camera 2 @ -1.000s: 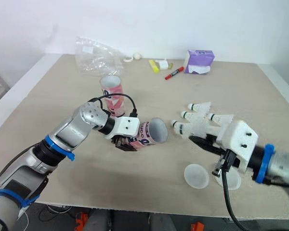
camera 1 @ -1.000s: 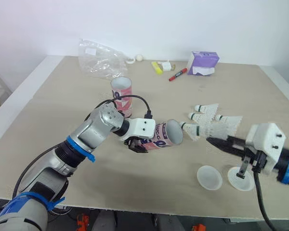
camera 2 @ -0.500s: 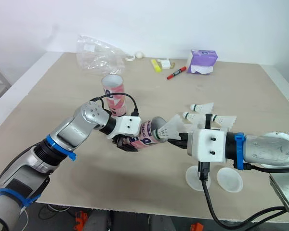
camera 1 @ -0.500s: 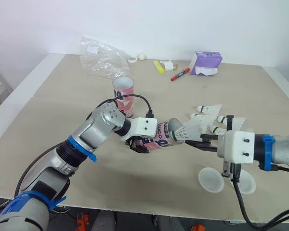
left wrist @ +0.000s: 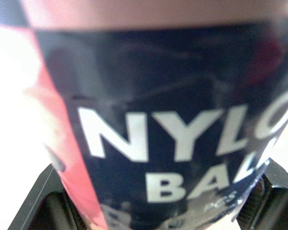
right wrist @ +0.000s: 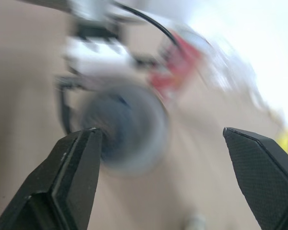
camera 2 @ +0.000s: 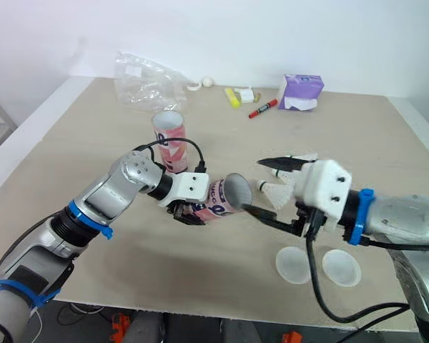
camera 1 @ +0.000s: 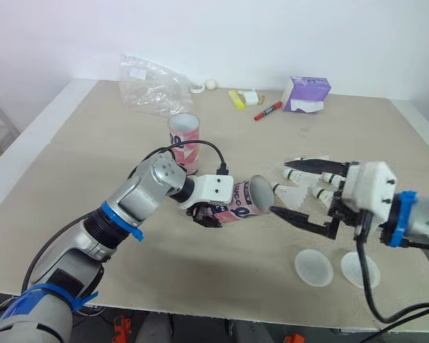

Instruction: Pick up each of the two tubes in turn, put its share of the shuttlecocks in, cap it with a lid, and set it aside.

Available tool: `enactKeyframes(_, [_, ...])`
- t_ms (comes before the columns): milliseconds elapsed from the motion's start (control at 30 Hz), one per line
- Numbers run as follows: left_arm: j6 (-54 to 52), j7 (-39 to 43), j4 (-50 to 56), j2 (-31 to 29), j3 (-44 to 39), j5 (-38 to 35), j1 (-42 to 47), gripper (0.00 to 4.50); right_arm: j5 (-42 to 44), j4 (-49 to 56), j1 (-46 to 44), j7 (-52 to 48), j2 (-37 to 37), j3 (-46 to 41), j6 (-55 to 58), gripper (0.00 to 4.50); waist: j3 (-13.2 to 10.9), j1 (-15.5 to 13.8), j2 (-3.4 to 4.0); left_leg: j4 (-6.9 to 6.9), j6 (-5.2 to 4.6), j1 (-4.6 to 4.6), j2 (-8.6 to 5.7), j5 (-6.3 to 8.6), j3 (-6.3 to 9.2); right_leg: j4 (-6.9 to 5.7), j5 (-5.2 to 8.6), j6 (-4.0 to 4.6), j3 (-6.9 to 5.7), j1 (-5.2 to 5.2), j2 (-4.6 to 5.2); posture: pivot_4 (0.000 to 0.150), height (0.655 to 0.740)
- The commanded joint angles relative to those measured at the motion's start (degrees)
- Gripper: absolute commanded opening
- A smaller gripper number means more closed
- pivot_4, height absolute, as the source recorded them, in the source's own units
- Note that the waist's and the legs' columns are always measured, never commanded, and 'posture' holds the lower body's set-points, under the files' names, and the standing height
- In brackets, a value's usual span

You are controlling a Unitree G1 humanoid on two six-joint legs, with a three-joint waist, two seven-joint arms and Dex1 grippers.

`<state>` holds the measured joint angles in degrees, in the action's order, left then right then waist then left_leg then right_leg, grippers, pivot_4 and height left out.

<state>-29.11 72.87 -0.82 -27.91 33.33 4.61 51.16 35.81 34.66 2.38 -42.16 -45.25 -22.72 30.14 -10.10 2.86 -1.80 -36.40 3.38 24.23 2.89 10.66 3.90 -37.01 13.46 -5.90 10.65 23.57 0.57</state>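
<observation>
Fingers of left gripper (camera 1: 204, 214) clamped round pink tube (camera 1: 243, 202), tube held on its side, open mouth turned toward right gripper (camera 1: 279, 186). Right gripper spread wide, nothing gripped, lower fingertip just beside tube mouth. One shuttlecock (camera 1: 289, 194) seen between those fingers, cork end toward tube. Remaining shuttlecocks (camera 1: 322, 191) bunched just behind. Two lids (camera 1: 313, 266) laid flat on table (camera 1: 71, 164) under right gripper's wrist. Second tube (camera 1: 184, 141) stood upright beyond left gripper.
</observation>
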Motion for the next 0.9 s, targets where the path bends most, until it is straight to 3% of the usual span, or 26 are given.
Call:
enactKeyframes(33, [-0.25,-0.56,0.12,-0.41,-0.01,1.17,0.22,3.37,1.51,-0.33,2.5,10.92,8.96,0.25,3.27,4.45,-0.02,0.1,0.19,-0.03,0.0,0.0,-0.01,0.0,-0.01,-0.01,-0.02,0.0,0.01,0.0,0.0,0.15,0.74])
enactKeyframes(133, [-0.1,-0.62,-0.06,-0.47,-0.08,1.31,0.4,3.37,1.97,-2.02,2.6,17.31,15.52,2.73,5.65,4.45,0.02,0.25,0.16,0.03,-0.07,-0.09,0.05,-0.05,0.14,-0.02,-0.05,0.03,-0.04,-0.04,-0.13,0.15,0.74])
enactKeyframes(300, [0.09,-0.62,-0.12,-0.54,-0.07,1.37,0.42,3.37,4.21,-6.07,-0.89,22.4,20.13,2.7,8.9,4.45,0.01,0.71,0.47,-0.01,-0.07,-0.03,0.0,-0.05,0.07,-0.02,-0.05,0.04,0.04,-0.03,-0.08,0.15,0.74])
enactKeyframes(900, [-0.9,-1.32,0.51,-0.54,-0.4,1.38,-0.02,3.37,4.39,-16.44,-12.01,23.99,23.27,7.42,12.84,4.45,0.03,1.25,0.57,0.03,-0.09,-0.01,0.0,-0.06,0.11,-0.01,-0.05,0.02,0.04,-0.05,-0.1,0.15,0.74])
